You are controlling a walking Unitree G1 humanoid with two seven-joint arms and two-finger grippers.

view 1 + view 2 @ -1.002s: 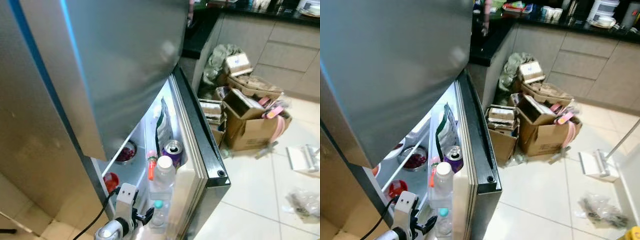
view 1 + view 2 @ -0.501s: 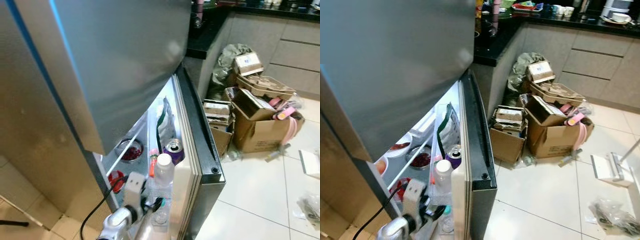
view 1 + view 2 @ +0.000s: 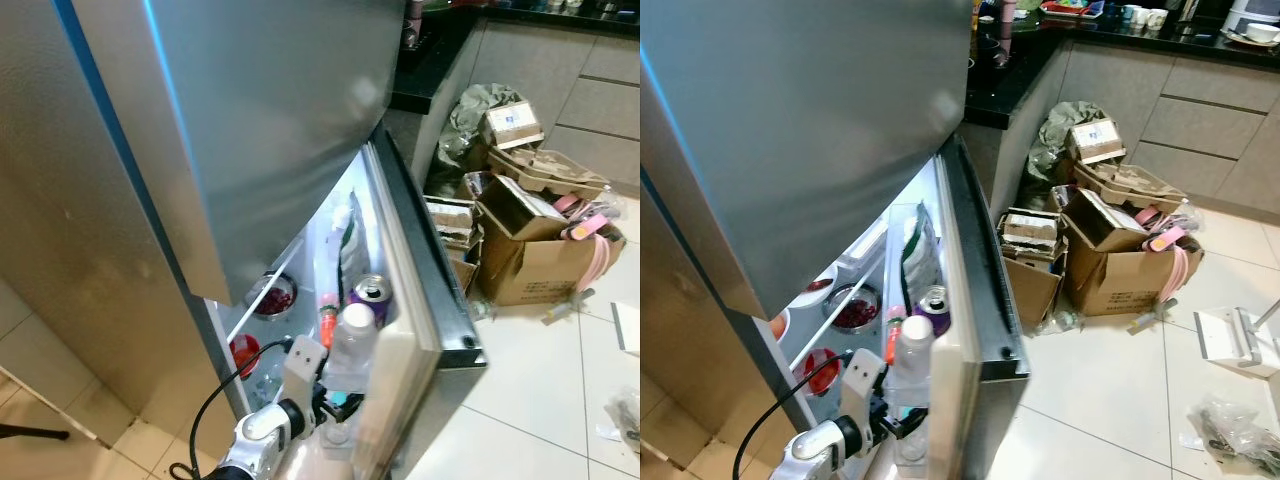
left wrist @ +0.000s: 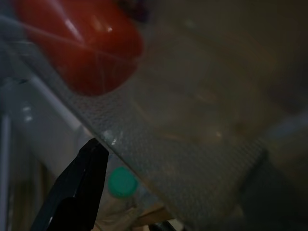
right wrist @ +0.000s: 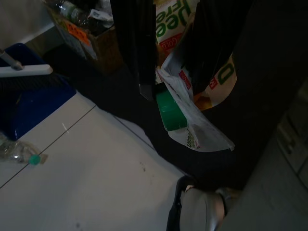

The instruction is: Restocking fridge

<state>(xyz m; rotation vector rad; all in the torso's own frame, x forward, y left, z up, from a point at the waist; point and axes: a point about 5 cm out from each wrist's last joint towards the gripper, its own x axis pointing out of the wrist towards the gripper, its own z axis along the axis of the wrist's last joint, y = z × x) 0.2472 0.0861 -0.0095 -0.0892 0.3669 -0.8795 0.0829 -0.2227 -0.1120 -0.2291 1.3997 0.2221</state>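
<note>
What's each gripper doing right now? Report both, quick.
Left gripper: at the fridge door shelf by the teal-capped bottle; fingers cannot be told.
Right gripper: shut on a crinkled plastic pouch.

Bright white light shines out of the open fridge (image 3: 340, 215) and glows on its door shelf. A blue streak of glare runs down the shiny upper door (image 3: 250, 120). The head pictures are a bit soft. Both wrist pictures are very dark, and the red thing (image 4: 82, 48) past the left gripper's finger (image 4: 79, 190) is blurry.
</note>
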